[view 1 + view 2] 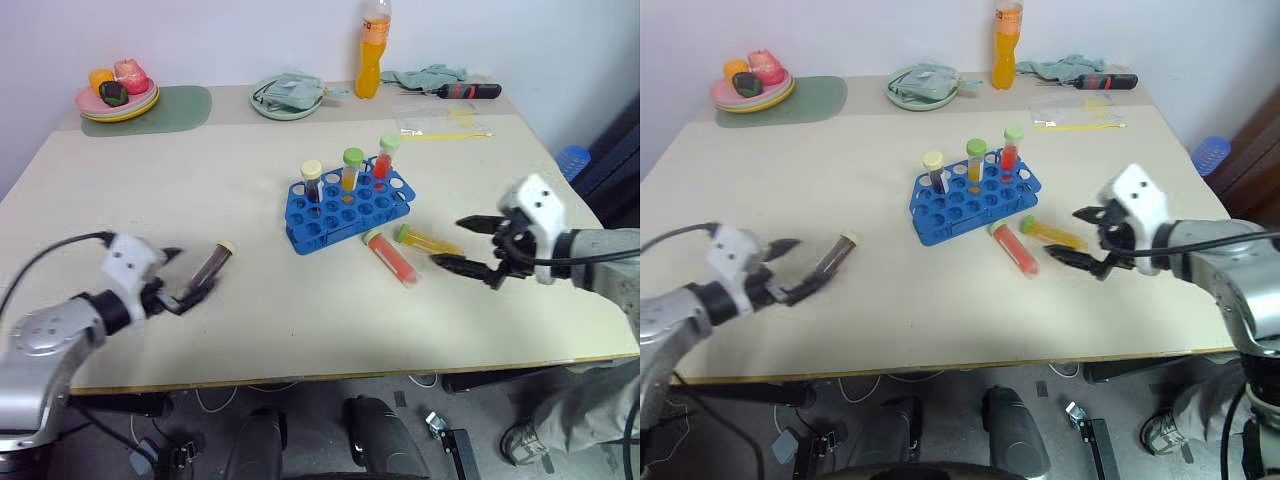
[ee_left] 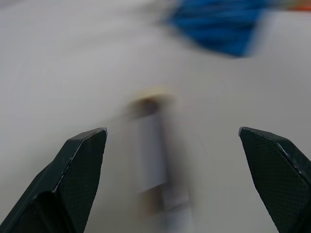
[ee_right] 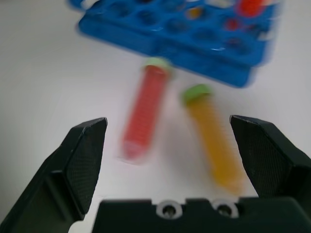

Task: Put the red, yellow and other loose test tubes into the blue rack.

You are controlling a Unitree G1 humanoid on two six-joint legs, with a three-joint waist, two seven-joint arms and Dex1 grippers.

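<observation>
Your left pincer [image 1: 178, 277] and right pincer [image 1: 468, 243] both gape, released. Beside the blue rack [image 1: 347, 207] on the bench [image 1: 200, 180] lie the red tube [image 1: 392, 257] and yellow tube [image 1: 428, 239]; the dark tube [image 1: 212, 264] lies by the left pincer.

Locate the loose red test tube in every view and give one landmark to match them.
Left eye view: the red tube lies right of centre, just in front of the blue rack.
Right eye view: the red tube lies near centre, in front of the rack.
Left wrist view: not in it.
Right wrist view: the red tube lies between the hand's fingers, beside the yellow tube.
Shared landmark: the blue rack.
</observation>
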